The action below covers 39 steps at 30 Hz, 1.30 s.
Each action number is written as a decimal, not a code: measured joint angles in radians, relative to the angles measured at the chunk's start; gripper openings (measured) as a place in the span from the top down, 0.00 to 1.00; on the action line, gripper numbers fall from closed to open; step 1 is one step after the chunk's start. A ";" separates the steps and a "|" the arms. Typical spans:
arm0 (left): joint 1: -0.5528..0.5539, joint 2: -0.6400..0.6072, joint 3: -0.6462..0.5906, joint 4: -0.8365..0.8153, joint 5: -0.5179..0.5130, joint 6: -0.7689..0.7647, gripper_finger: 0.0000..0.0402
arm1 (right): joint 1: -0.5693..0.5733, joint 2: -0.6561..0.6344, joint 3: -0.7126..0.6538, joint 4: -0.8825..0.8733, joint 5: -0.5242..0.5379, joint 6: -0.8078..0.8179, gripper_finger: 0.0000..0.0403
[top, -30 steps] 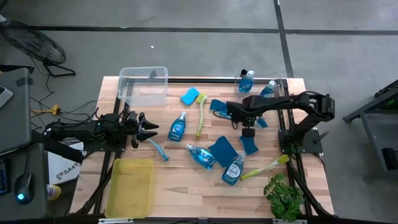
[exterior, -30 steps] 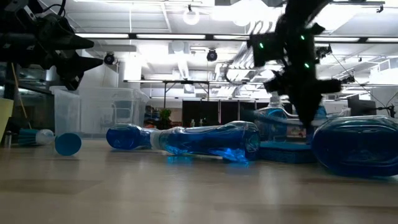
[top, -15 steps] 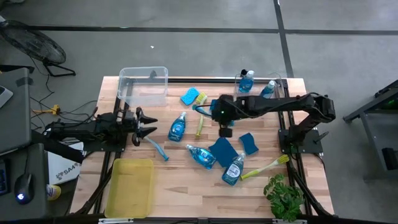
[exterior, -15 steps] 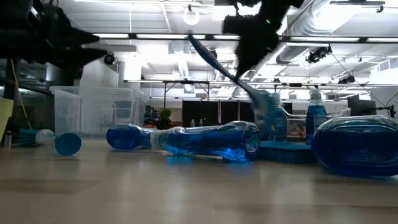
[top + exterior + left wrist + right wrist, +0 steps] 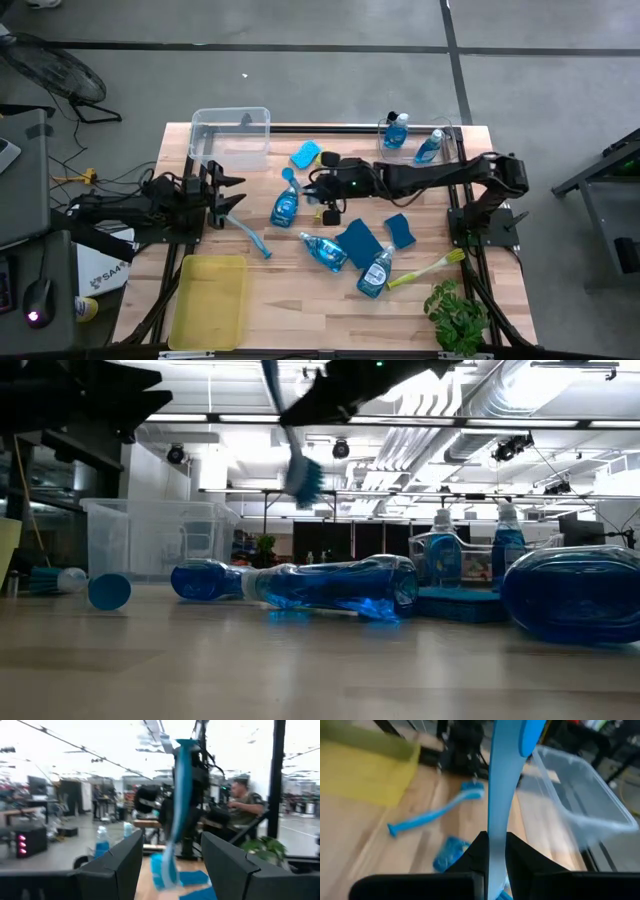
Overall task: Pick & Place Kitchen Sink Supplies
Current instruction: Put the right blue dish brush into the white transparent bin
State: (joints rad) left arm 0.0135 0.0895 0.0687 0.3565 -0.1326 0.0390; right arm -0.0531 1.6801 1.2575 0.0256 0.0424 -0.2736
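Pinching a long blue-handled dish brush [image 5: 496, 795], the right gripper [image 5: 328, 190] carries it clear of the table, bristles down. Light and stiff, it may pivot; a mid-handle grip suits. The left gripper [image 5: 222, 193] waits spread, well apart.

The high view looks straight down from well above on the whole table [image 5: 300, 300], with the right gripper [image 5: 322, 188] near the middle and the left gripper [image 5: 222, 192] facing it from the side. The low view sits at table height, close to a lying bottle [image 5: 330, 585], and looks level into the room, sharing with the high view the bin [image 5: 150, 538] and the brush [image 5: 300, 470] held up by the right gripper. Each wrist view looks forward past its own fingers [image 5: 120, 865]: the left one faces the right arm and that same brush, the right one looks along the brush to the bin, the tray [image 5: 365, 770] and the left arm.
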 joint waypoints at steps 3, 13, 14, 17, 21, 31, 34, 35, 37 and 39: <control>0.000 0.061 0.001 0.058 -0.005 0.009 0.51 | -0.004 0.040 0.000 0.103 -0.030 -0.001 0.92; 0.000 0.353 0.064 0.232 -0.002 0.010 0.51 | -0.006 0.124 0.000 0.270 -0.065 0.003 0.92; 0.000 0.384 0.083 0.233 -0.002 0.011 0.51 | -0.006 0.124 0.000 0.270 -0.061 0.004 0.92; 0.000 0.481 0.146 0.235 0.008 0.014 0.51 | -0.006 0.125 0.000 0.270 -0.060 0.003 0.92; 0.000 0.613 0.228 0.233 0.020 0.017 0.51 | -0.006 0.125 0.000 0.266 -0.057 0.004 0.92; 0.000 0.853 0.398 0.231 0.020 0.031 0.51 | -0.006 0.125 0.000 0.230 -0.045 0.005 0.92; 0.000 0.880 0.424 0.224 0.021 0.027 0.51 | -0.006 0.125 0.000 0.212 -0.023 0.006 0.92; 0.000 0.884 0.430 0.218 0.020 0.021 0.51 | -0.006 0.125 0.000 0.206 -0.020 0.005 0.92; 0.000 0.885 0.433 0.214 0.021 0.018 0.51 | -0.006 0.125 0.000 0.192 -0.009 0.007 0.92; 0.000 0.884 0.436 0.216 0.020 0.017 0.51 | -0.006 0.126 0.000 0.187 0.003 0.008 0.92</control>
State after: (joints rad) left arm 0.0132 0.9731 0.5049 0.5728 -0.1123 0.0563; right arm -0.0593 1.8057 1.2575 0.2123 0.0451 -0.2653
